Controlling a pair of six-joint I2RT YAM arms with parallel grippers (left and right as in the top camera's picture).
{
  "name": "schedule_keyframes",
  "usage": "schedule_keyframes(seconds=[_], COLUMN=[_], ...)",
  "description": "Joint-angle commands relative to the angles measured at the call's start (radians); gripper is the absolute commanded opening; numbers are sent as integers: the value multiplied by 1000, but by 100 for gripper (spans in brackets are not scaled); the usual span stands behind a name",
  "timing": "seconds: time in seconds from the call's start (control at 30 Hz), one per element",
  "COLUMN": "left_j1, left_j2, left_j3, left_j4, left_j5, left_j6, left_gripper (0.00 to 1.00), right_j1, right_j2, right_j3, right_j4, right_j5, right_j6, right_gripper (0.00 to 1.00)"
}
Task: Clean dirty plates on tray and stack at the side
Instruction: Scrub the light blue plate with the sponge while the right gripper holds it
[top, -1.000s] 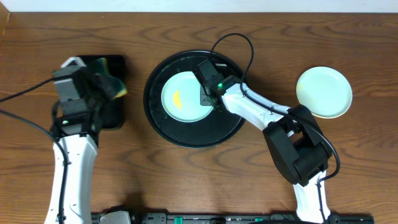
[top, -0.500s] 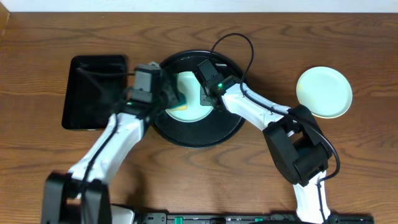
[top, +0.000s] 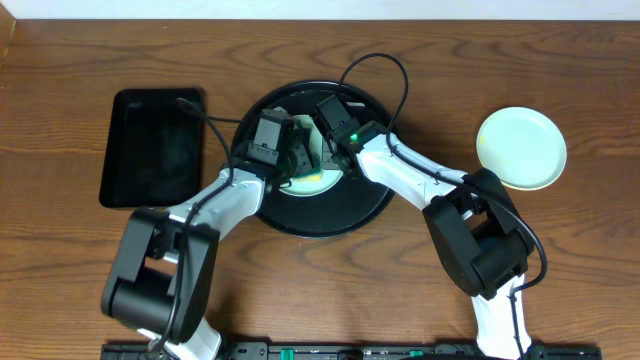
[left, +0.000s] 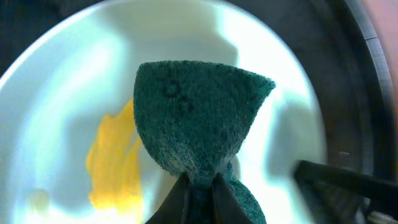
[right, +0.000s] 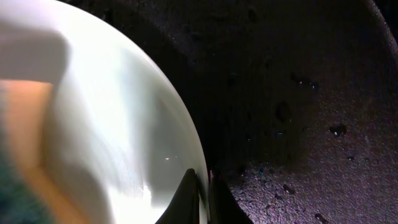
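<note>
A pale plate (top: 312, 178) with a yellow-orange smear (left: 112, 158) lies in the large round black tray (top: 340, 215). My left gripper (top: 290, 155) is shut on a green sponge (left: 193, 121) and holds it on the plate, beside the smear. My right gripper (top: 335, 158) is shut on the plate's right rim (right: 200, 186), one finger inside and one outside. A second plate (top: 520, 148), clean and pale, sits on the table at the right. A third plate is not in view.
A smaller rectangular black tray (top: 152, 148) lies left of the round tray. The right arm's cable loops over the round tray's far rim (top: 375, 65). The round tray's floor (right: 298, 93) is wet and speckled.
My left arm has swung from the rectangular tray to the round tray, carrying the sponge onto the plate. The right gripper has stayed on the plate's rim.
</note>
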Motion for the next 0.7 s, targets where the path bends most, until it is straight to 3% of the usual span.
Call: schedule_keyframes(seconds=[0.0, 0.37, 0.53, 0.67], left_j1=[2, 2, -3, -8], left_j2=[27, 15, -60, -136], left_j3=[-2, -2, -1, -1], left_j4=[2, -57, -35, 6], left_j5=[-91, -521, -506, -353], left_j6=[-7, 187, 184, 163], left_gripper=[7, 7, 7, 8], right_j1=[37, 37, 37, 37], right_j2=[74, 74, 74, 74], right_j3=[-32, -32, -32, -32], right_j4=[-13, -20, -20, -19], right_j5=[-91, -90, -90, -90], right_j6=[3, 2, 2, 2], right_gripper=[2, 1, 2, 2])
